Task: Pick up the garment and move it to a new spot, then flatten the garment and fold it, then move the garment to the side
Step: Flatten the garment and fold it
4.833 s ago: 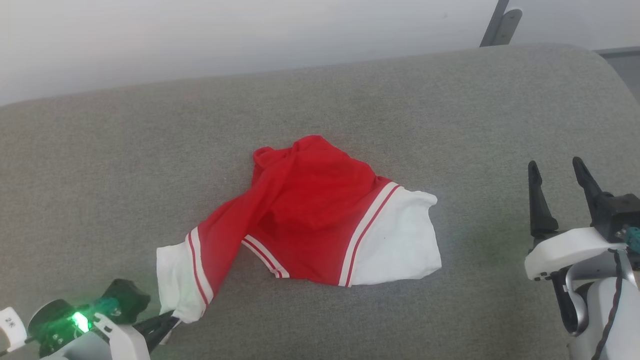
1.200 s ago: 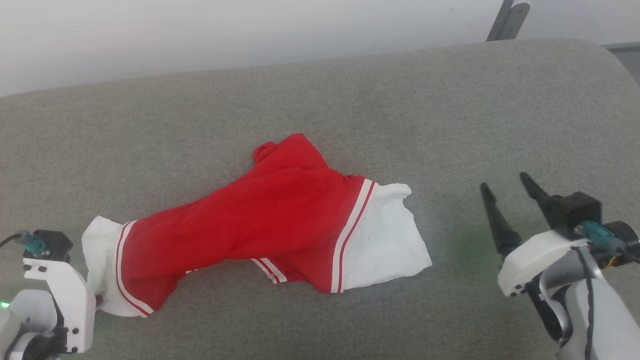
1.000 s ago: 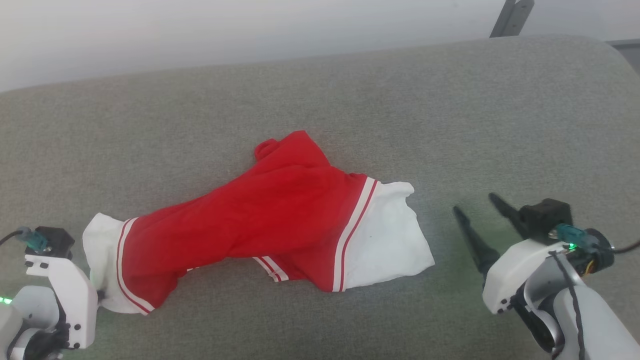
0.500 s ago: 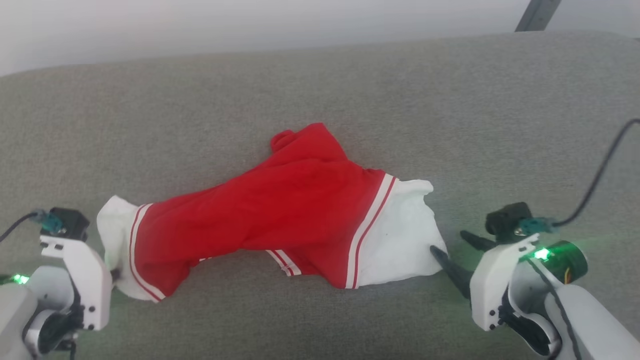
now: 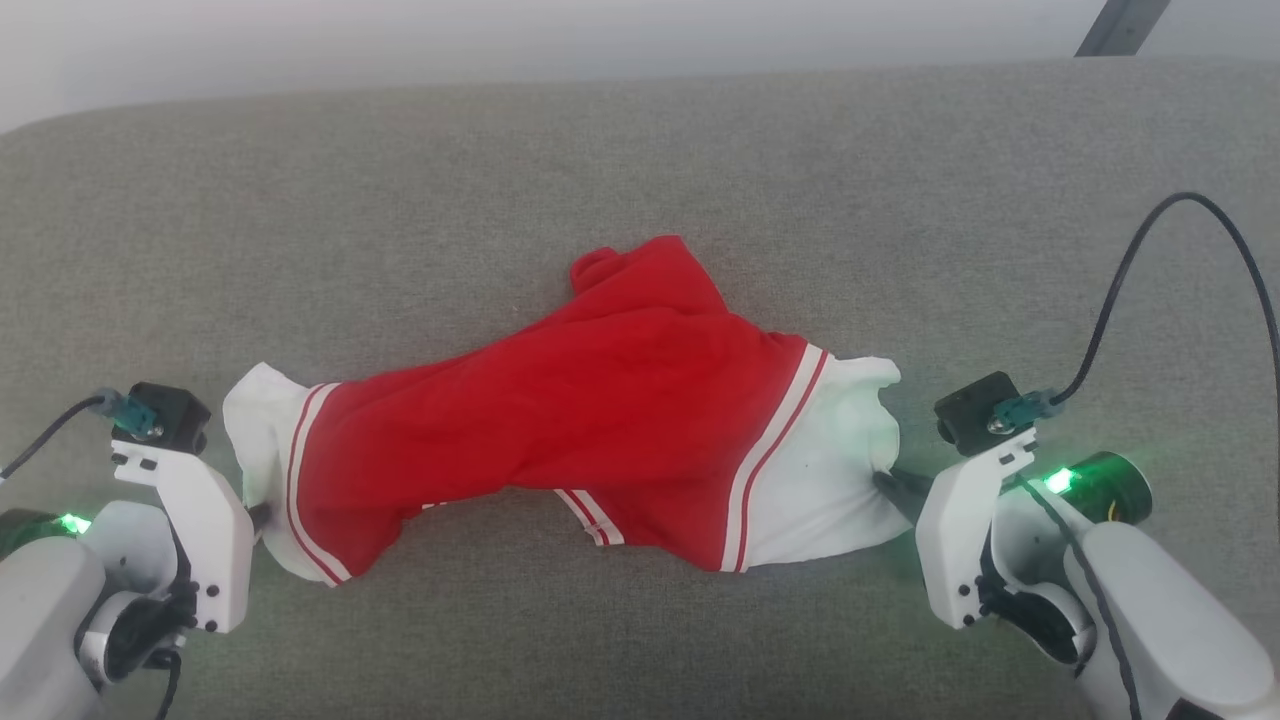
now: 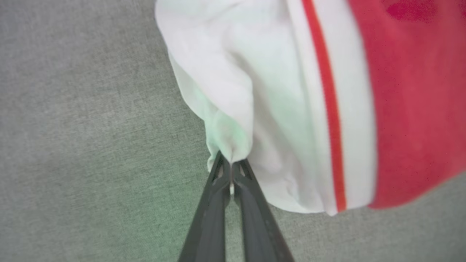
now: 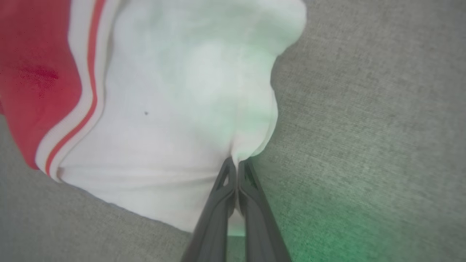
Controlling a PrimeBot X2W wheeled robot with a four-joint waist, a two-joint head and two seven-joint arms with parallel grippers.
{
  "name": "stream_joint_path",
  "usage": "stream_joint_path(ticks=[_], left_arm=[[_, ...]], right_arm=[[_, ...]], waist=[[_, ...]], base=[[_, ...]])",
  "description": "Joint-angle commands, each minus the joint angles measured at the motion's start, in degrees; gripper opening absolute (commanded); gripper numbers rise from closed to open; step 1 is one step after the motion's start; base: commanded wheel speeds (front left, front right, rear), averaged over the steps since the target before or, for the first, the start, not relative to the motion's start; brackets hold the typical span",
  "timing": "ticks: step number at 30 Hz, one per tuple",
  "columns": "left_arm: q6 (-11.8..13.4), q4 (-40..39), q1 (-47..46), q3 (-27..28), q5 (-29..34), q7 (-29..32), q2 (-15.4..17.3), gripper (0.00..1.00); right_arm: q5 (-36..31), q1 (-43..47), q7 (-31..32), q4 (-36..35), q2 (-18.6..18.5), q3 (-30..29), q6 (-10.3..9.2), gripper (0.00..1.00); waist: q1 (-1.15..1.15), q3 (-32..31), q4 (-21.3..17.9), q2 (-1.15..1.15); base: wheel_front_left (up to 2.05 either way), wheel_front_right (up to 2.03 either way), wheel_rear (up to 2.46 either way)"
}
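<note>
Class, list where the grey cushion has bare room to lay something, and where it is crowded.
Bare: the wide cushion strip between the T-shirt and the wall; the near strip in front of it. Crowded: its two ends, pinched by the left gripper and right gripper.

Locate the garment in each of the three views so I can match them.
Head view: the garment lies centre frame, between left gripper and right gripper.
Left wrist view: garment upper right, white sleeve pinched mid-frame.
Right wrist view: garment upper left, white sleeve pinched mid-frame.
Shared landmark: the grey cushion beneath.
</note>
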Motion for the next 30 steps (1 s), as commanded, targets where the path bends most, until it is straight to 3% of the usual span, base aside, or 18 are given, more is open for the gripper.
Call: stream_joint_path(ticks=[1,13,20,30], left_arm=[[-0.3,-0.2,-0.6,-0.2,0.8,0.1,-0.1,0.0],[-0.3,-8.9,-5.6,2.4,-1.4,5.5,5.1,0.0],[-0.2,-13.9,-11.3,4.3,-2.6,9.9,6.9,0.0],[-2.1,-12.6,-22.8,6.6,-0.3,9.1,5.2,0.0]], right_arm=[[0.2,0.1,-0.2,1.3,0.0,0.1,-0.09,0.0],[3.5,-6.9,0.9,-5.3,-3.2,-6.0,-0.08,0.0],[4.8,-12.3,2.8,-7.8,-3.0,-9.1,-0.08,0.0],[2.7,-23.7,-0.3,-6.1,-0.2,-13.8,-0.08,0.0]], waist=[[0.0,-0.3,0.0,0.0],[0.0,-5.8,-0.5,0.0],[0.0,-9.8,-0.7,0.0],[0.0,-13.6,-0.9,0.0]], base=[[0.0,0.0,0.0],[0.0,0.0,0.0],[0.0,0.0,0.0],[0.0,0.0,0.0]])
